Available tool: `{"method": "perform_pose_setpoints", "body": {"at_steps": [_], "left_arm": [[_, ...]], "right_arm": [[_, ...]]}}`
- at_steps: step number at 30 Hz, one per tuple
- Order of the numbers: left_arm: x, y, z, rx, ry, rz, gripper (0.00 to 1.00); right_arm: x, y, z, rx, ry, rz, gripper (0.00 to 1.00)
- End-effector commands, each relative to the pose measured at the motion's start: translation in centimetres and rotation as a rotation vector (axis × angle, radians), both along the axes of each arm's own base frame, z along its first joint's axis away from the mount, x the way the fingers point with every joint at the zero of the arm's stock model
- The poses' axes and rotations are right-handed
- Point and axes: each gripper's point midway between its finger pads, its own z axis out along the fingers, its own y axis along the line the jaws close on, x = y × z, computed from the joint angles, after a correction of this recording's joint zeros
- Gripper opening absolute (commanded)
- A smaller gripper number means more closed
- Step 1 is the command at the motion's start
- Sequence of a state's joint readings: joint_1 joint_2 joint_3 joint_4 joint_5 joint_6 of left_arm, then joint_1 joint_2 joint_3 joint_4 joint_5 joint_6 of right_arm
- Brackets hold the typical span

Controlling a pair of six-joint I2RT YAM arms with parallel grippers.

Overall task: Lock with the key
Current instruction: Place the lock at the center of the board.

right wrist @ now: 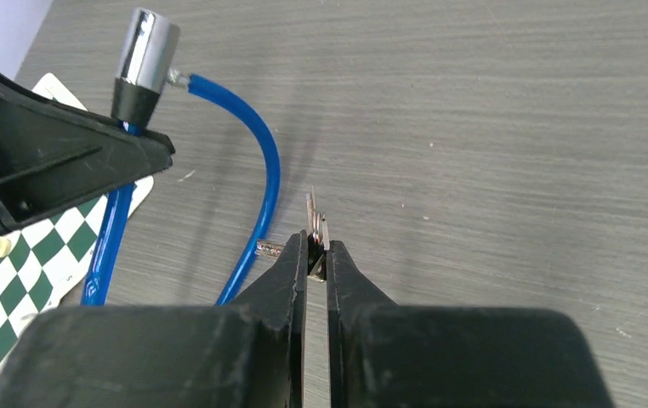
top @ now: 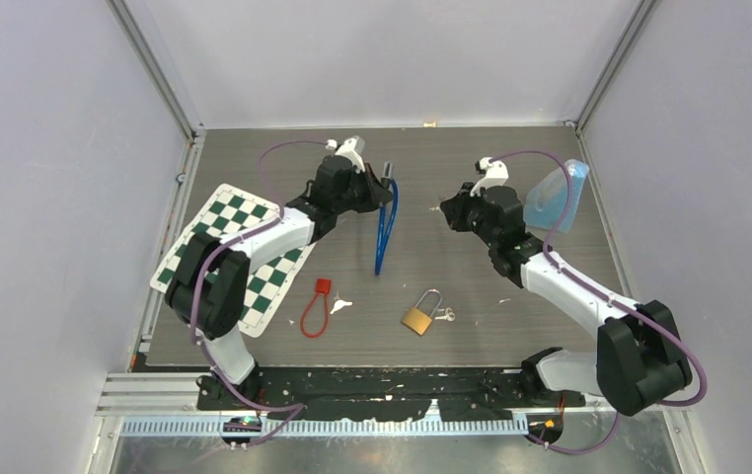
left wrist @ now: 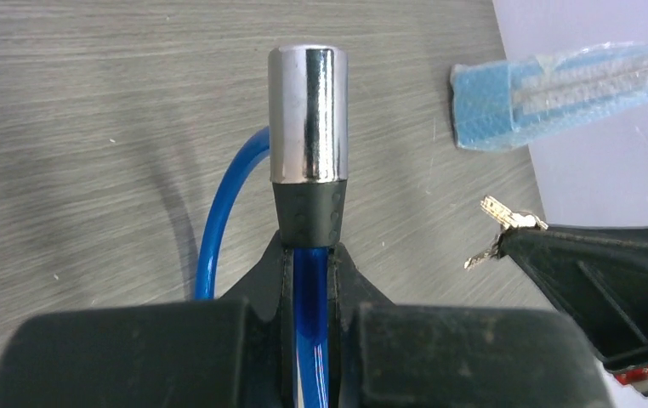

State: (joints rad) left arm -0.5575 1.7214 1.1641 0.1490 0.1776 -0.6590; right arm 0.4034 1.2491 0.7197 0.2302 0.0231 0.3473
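Two pincers squeeze tight, the left gripper [left wrist: 310, 255] on the blue cable lock [left wrist: 308, 110], the right gripper [right wrist: 316, 255] on the key [right wrist: 316, 225] near it, but the key is not pushed in or turned yet.

A robotics lab test cell: a grey wood-grain desk [top: 451, 158] boxed in by plain pale walls [top: 46, 197] and aluminium frame rails [top: 155, 69]. A left arm [top: 273, 235] and right arm [top: 569, 286] are bolted at the desk's near edge, and a checkerboard sheet [top: 234, 212] lies on its left side.

Grey table [top: 510, 336] carries checkered mat [top: 239, 252], red lock [top: 322, 286], brass padlock [top: 416, 321].
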Motion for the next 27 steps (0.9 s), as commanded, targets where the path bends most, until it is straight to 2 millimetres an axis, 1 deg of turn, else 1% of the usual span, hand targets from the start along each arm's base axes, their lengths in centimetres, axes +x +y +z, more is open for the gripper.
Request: {"method": "perform_pose_setpoints", "body": {"at_steps": [1, 3, 5, 8, 12, 15, 16, 18, 19, 21, 23, 24, 27], "left_arm": [[1.8, 0.5, 1.2, -0.115, -0.015, 0.141, 0.02], [1.7, 1.6, 0.8, -0.108, -0.017, 0.195, 0.03], [1.7, 3.1, 0.4, -0.072, -0.026, 0.258, 0.03], [1.3, 5.7, 0.6, -0.041, -0.049, 0.340, 0.03], [0.4, 9.1, 0.7, 0.011, -0.065, 0.455, 0.04], [-0.5, 11.9, 0.1, 0.076, -0.056, 0.556, 0.06], [-0.8, 12.5, 0.0, 0.084, -0.053, 0.580, 0.08], [-1.1, 12.7, -0.6, 0.097, -0.041, 0.579, 0.09], [-1.2, 12.4, -1.0, 0.103, -0.030, 0.560, 0.09], [-1.4, 11.6, -2.1, 0.115, 0.009, 0.531, 0.11], [-1.7, 11.5, -3.5, 0.135, 0.047, 0.538, 0.11], [-2.1, 12.0, -4.3, 0.153, 0.065, 0.563, 0.11], [-3.8, 14.8, -5.9, 0.168, 0.092, 0.686, 0.11]], "right_arm": [[0.3, 0.3, -0.4, 0.043, 0.037, -0.014, 0.05], [0.2, 1.0, -0.6, 0.061, 0.048, 0.014, 0.05], [0.2, 1.5, -0.9, 0.074, 0.061, 0.032, 0.05], [0.4, 2.2, -1.3, 0.089, 0.080, 0.062, 0.05], [0.5, 2.8, -1.4, 0.108, 0.091, 0.080, 0.05], [0.6, 3.0, -1.3, 0.116, 0.091, 0.088, 0.05], [0.6, 3.1, -1.3, 0.118, 0.094, 0.092, 0.05], [0.7, 3.4, -1.4, 0.125, 0.097, 0.100, 0.05], [0.7, 3.6, -1.3, 0.132, 0.099, 0.111, 0.05], [0.7, 3.9, -1.5, 0.142, 0.109, 0.123, 0.05], [0.6, 4.2, -1.6, 0.155, 0.117, 0.131, 0.05], [0.6, 4.3, -1.6, 0.160, 0.121, 0.133, 0.05], [0.4, 4.6, -1.5, 0.176, 0.123, 0.145, 0.05]]}}
